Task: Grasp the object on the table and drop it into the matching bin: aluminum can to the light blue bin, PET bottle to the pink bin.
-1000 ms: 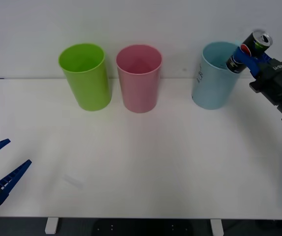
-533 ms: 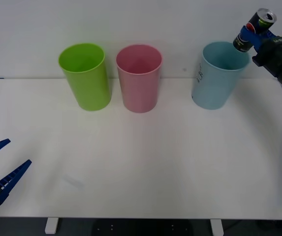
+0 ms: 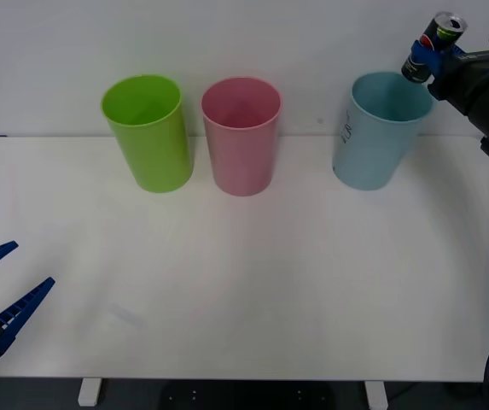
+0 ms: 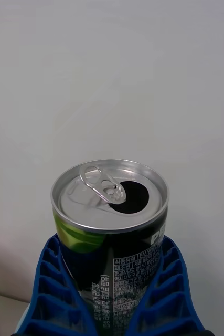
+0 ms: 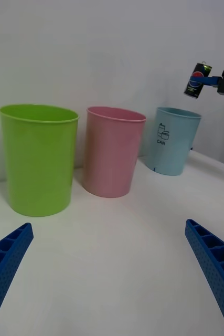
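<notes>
Since the aluminum can [image 3: 433, 48] must fall into the light blue bin [image 3: 375, 137], we hold it up high w/ our right gripper [image 3: 426, 56], fingers pinching its dark body, silver top tilted away from the bin. It hangs over the right part of the bin's mouth, so we judge no further shift inward is needed before release. Pink bin [image 3: 241, 137] sits well apart on the bench [image 3: 244, 282]. Left gripper [image 3: 1, 290] waits near the bench's front-left edge, fingers spread.
</notes>
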Controlling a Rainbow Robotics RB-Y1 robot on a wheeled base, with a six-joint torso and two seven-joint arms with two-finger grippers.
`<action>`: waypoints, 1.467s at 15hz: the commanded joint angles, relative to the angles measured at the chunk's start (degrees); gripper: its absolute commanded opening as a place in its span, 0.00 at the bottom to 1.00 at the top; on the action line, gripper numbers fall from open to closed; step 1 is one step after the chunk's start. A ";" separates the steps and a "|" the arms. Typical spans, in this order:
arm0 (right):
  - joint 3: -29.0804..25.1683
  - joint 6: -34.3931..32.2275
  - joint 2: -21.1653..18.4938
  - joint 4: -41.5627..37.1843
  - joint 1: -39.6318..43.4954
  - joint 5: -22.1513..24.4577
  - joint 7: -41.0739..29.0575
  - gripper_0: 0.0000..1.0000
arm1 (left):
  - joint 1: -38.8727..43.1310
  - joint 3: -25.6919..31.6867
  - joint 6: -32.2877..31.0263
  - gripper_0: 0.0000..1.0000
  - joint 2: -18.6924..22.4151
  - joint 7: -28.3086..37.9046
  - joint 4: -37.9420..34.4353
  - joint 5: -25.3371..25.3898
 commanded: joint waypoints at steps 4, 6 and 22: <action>0.33 0.00 0.54 0.75 -0.43 0.10 0.90 0.00 | 0.00 0.00 0.00 1.00 0.00 0.00 0.00 0.00; 0.42 -0.09 0.54 0.57 -0.43 0.10 1.69 0.88 | 0.00 0.00 0.00 1.00 0.00 0.00 0.00 0.00; -1.43 -8.44 0.54 -12.70 10.47 -3.59 4.94 1.00 | 0.00 0.00 0.00 1.00 0.00 0.00 0.00 0.00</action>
